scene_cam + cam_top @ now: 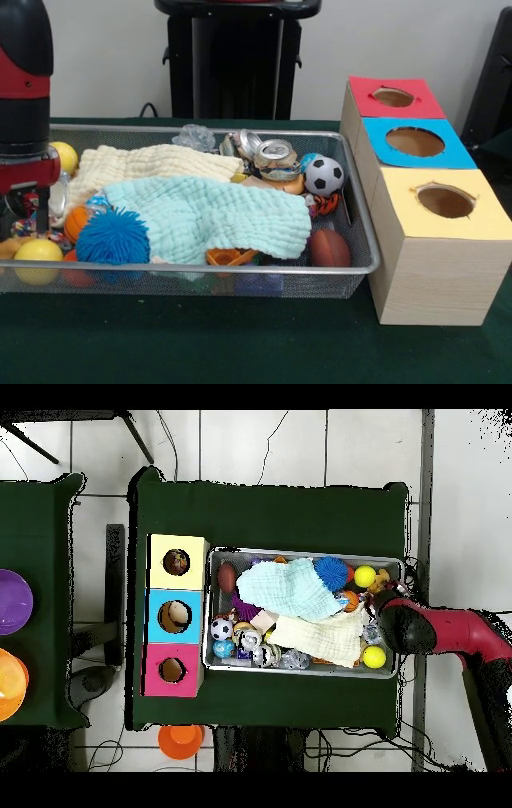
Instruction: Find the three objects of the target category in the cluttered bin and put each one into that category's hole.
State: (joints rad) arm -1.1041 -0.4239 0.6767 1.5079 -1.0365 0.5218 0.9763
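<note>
Your front view sits low and close across the table (240,344), facing the pedestal at 12 o'clock. Your overhead view looks straight down from high, pedestal side at 6 o'clock. Both share the bin (352,268) (305,671) and boxes (436,248) (176,614).

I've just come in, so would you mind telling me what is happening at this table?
A Sawyer arm reaches down into one end of the wire-mesh bin, which is full of balls, crushed cans and two cloths, a light blue cloth over a cream cloth. Three wooden boxes with holes, red, blue and yellow, stand beside the bin. Its gripper is open.
</note>
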